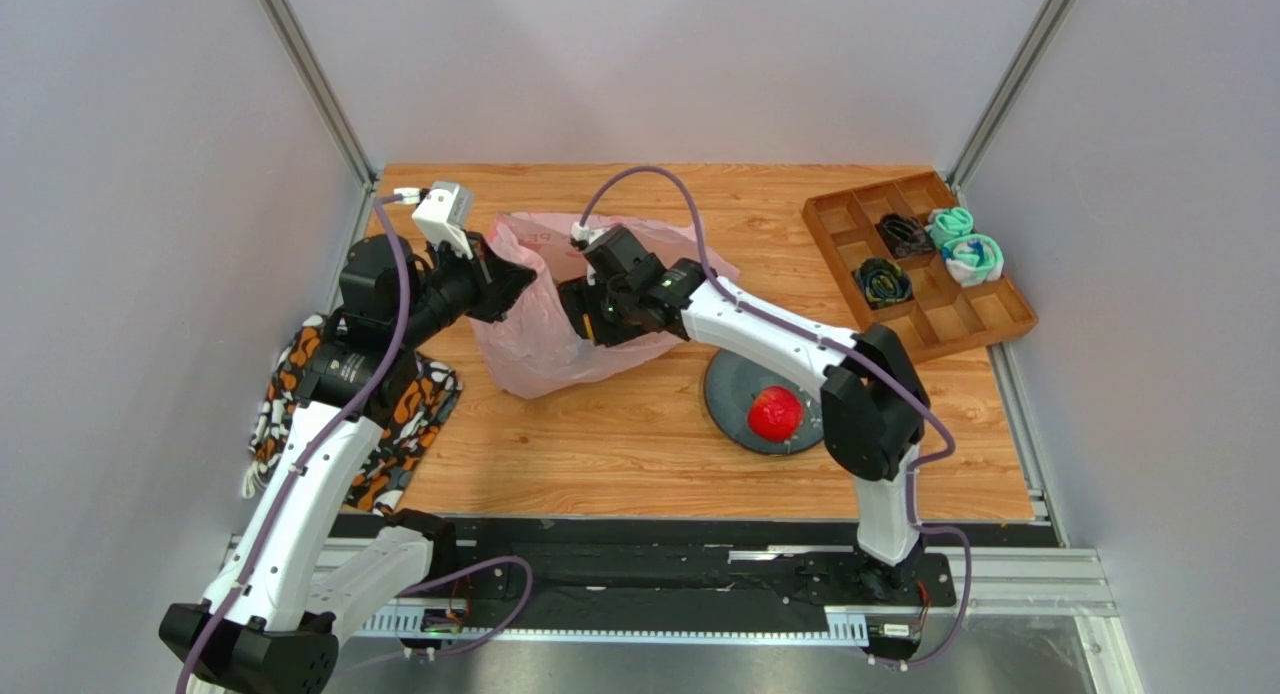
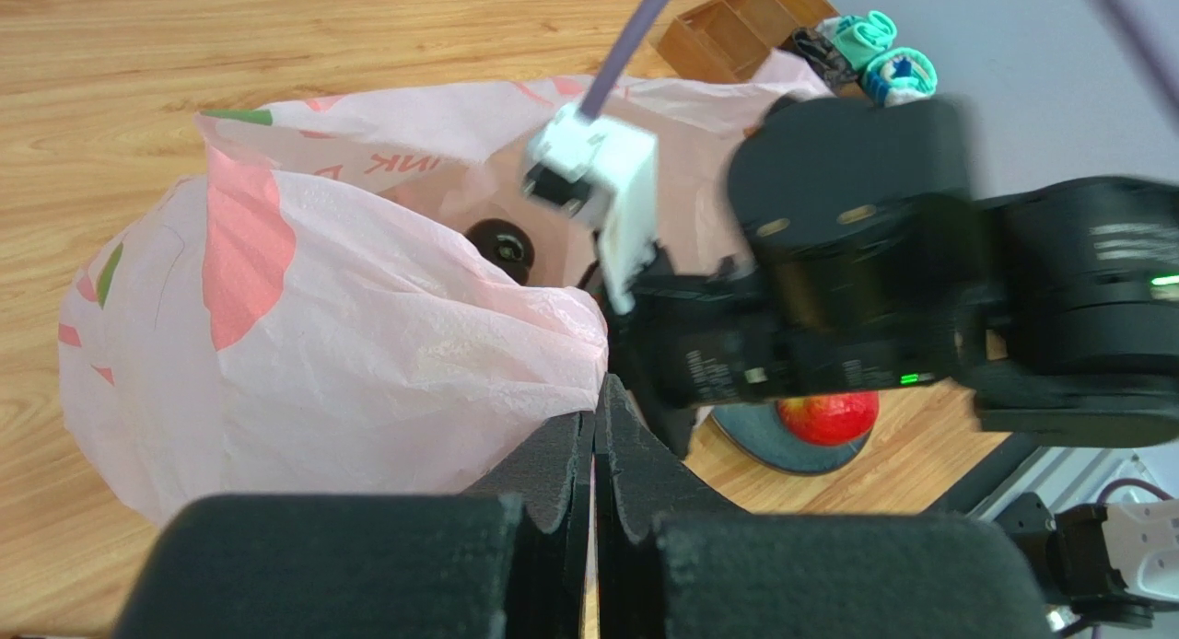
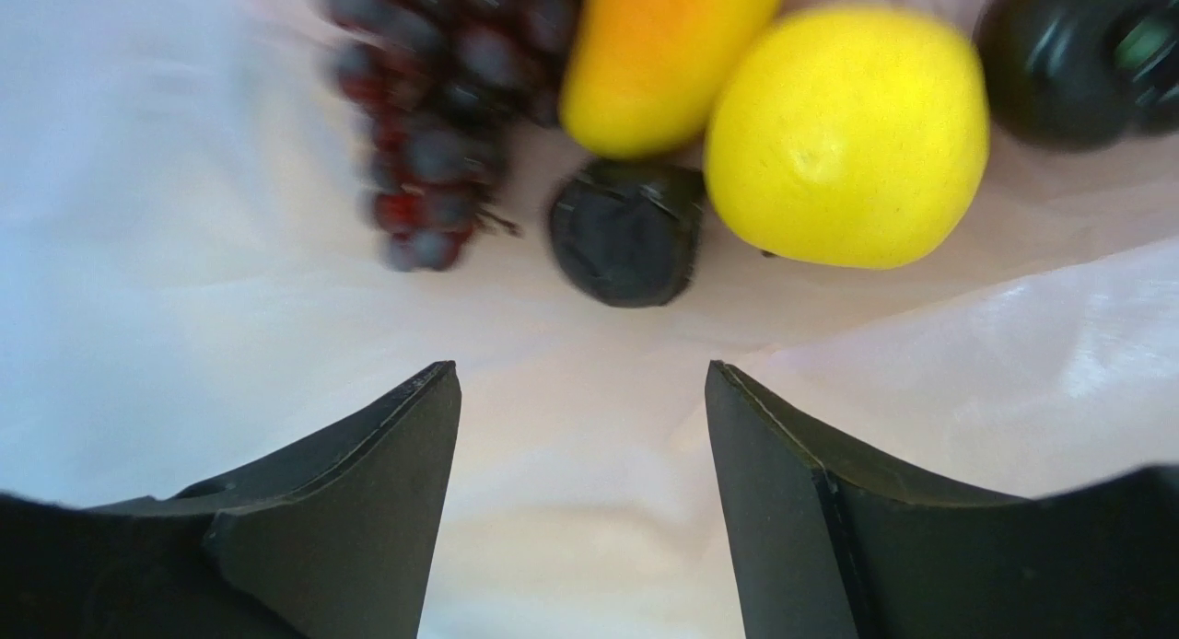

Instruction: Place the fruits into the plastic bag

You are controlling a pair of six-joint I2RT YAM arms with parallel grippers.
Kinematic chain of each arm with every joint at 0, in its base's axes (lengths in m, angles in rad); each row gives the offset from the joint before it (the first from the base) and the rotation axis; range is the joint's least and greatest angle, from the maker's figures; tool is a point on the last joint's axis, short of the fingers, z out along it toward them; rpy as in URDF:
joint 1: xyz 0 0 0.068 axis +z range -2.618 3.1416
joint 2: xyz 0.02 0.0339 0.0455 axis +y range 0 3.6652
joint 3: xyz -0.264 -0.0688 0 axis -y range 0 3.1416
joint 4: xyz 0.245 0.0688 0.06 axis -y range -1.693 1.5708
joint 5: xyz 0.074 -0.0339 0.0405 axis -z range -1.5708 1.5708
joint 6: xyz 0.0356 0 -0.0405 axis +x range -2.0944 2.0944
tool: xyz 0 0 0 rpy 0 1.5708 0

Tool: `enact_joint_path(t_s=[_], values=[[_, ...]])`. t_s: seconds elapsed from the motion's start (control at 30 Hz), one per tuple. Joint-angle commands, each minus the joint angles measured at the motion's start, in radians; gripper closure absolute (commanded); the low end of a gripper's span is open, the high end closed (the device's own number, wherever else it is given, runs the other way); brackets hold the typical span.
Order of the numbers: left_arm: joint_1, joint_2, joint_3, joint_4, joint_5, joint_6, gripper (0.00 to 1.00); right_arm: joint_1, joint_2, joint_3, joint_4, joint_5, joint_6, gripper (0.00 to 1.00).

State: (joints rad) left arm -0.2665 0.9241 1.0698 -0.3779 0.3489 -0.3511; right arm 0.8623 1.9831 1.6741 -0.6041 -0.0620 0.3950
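Pinching rim of crinkly translucent pink plastic bag (image 2: 346,349) with closed left tool (image 2: 595,432). Holding right tool (image 3: 581,391) open inside bag, above dark purple grapes (image 3: 429,114), dark plum-like ball (image 3: 627,232), yellow round citrus (image 3: 847,135), yellow mango (image 3: 657,52). Outside, right of bag: red apple (image 1: 775,414).

Top view: is looking down from above and behind the arm bases, facing the far wall, standing well back and taking in the whole table (image 1: 631,454).
Left wrist view: is sitting just behind the left gripper (image 2: 595,407), facing right across the bag (image 2: 318,349) from very near. The apple (image 2: 828,415) and tray (image 2: 734,25) are showing beyond.
Right wrist view: is looking down past the right gripper (image 3: 579,377) into the bag, hanging close over the citrus (image 3: 847,135) and grapes (image 3: 429,128).
Top and left wrist: are sharing the bag, apple, tray and right arm.
Left and right wrist: are sharing only the bag's inside.
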Motion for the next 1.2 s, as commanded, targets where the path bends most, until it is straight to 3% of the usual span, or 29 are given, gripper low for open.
enact_joint_path(t_s=[0.0, 0.17, 0.3, 0.47, 0.63, 0.87, 1.17], values=[[0.004, -0.002, 0.042, 0.019, 0.004, 0.012, 1.0, -0.017, -0.185, 0.019, 0.101, -0.026, -0.016, 0.31], [0.004, -0.005, 0.042, 0.019, -0.001, 0.014, 1.0, -0.046, -0.334, -0.04, 0.101, 0.033, -0.033, 0.3], [0.004, -0.005, 0.042, 0.019, 0.001, 0.012, 1.0, -0.048, -0.486, -0.149, 0.066, 0.172, -0.03, 0.3], [0.004, -0.004, 0.041, 0.024, 0.015, 0.004, 1.0, -0.052, -0.679, -0.374, 0.003, 0.348, 0.036, 0.21], [0.004, -0.008, 0.038, 0.03, 0.027, 0.0, 1.0, -0.107, -0.815, -0.576, -0.055, 0.395, 0.134, 0.17], [0.004, -0.005, 0.038, 0.03, 0.032, -0.003, 1.0, -0.198, -0.877, -0.724, -0.111, 0.387, 0.265, 0.11], [0.004, -0.005, 0.038, 0.03, 0.03, -0.003, 1.0, -0.258, -0.758, -0.768, -0.149, 0.354, 0.357, 0.06]])
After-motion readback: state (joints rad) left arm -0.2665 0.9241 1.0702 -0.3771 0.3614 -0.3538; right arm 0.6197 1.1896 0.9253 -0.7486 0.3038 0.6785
